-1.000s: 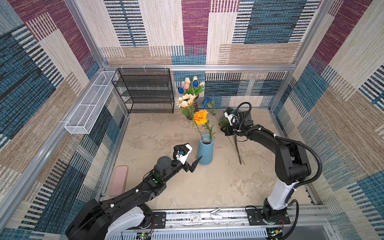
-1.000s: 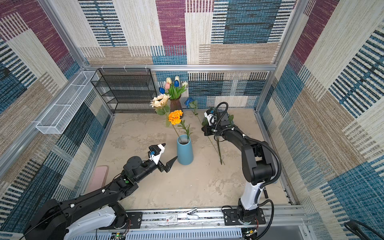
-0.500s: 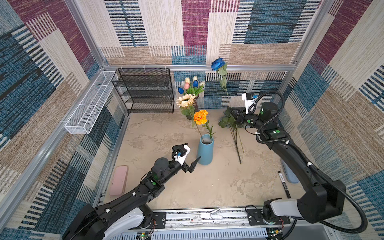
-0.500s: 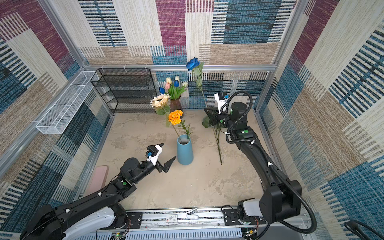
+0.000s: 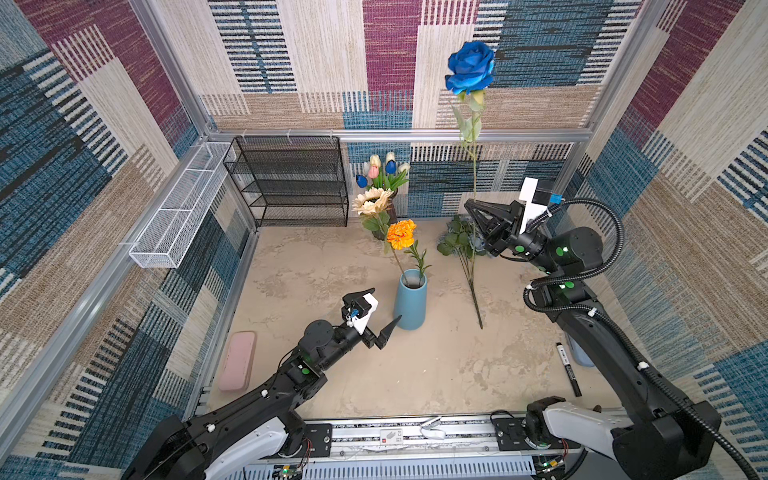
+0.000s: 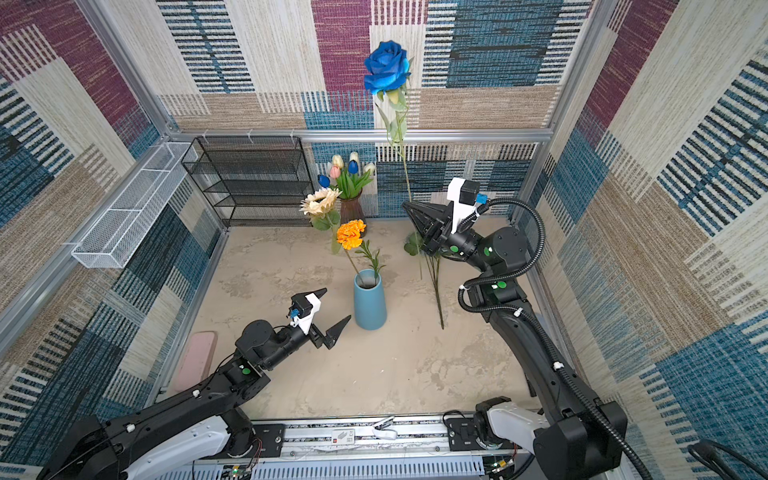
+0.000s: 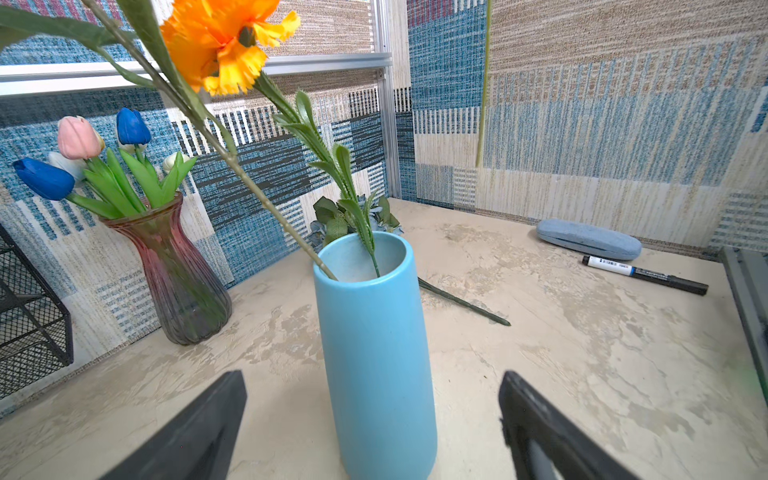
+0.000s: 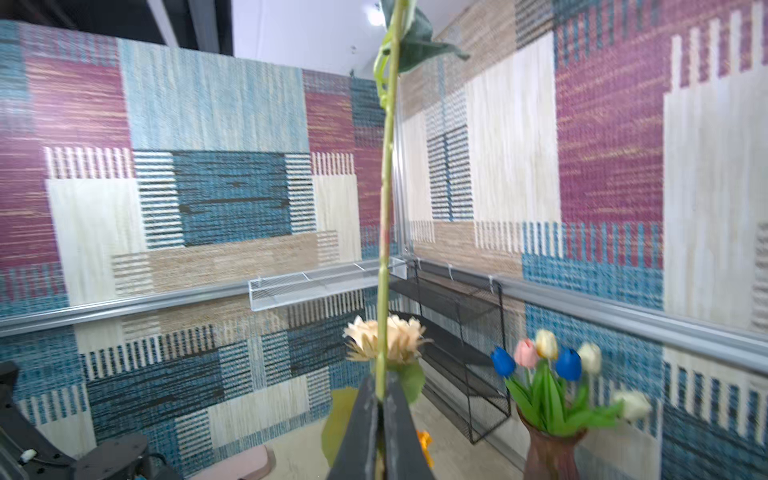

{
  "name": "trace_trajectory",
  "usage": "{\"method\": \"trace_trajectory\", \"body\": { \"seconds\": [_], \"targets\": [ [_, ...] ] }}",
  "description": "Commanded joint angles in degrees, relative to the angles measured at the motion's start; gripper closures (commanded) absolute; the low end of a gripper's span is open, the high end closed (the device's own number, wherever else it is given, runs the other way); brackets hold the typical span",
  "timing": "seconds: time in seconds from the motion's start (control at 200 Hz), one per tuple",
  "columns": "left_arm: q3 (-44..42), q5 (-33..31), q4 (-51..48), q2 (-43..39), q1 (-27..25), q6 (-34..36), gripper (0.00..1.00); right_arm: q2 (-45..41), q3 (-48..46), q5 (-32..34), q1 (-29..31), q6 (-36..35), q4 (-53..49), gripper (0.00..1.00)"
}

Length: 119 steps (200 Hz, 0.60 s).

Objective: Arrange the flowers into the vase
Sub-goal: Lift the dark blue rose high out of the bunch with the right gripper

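Observation:
A blue vase [image 5: 410, 299] [image 6: 370, 305] [image 7: 376, 353] stands mid-table with a cream sunflower, an orange flower [image 5: 401, 234] [image 7: 224, 41] and a leafy sprig in it. My right gripper [image 5: 469, 203] [image 6: 406, 205] [image 8: 379, 395] is shut on the lower stem [image 8: 384, 208] of a bright blue rose [image 5: 470, 66] [image 6: 386, 66], held upright high above the table's back right. My left gripper [image 5: 385, 303] [image 6: 336, 303] [image 7: 372, 374] is open just left of the vase, its jaws aimed at the vase without touching. More flowers [image 5: 471, 270] lie right of the vase.
A dark red glass vase [image 7: 174, 274] with tulips [image 5: 382, 174] stands at the back. A black wire shelf [image 5: 291, 183], a white wire basket [image 5: 183, 208], a pink case [image 5: 237, 360], a marker [image 5: 568, 368] and a blue case [image 7: 588, 239] are around.
The right arm has lifted the blue rose off the table pile and swung up, so the bloom now stands high against the back wall. The left gripper stays open by the vase.

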Motion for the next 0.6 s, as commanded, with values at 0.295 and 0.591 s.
{"method": "trace_trajectory", "body": {
  "seconds": [0.295, 0.591],
  "targets": [
    [1.2, 1.0, 6.7, 5.5, 0.0, -1.4, 0.02, 6.8, 4.2, 1.2, 7.3, 13.0, 24.7, 1.00],
    [0.4, 0.7, 5.8, 4.5, 0.0, -1.8, 0.02, 14.2, 3.5, 5.5, 10.3, 13.8, 30.1, 1.00]
  ]
}}
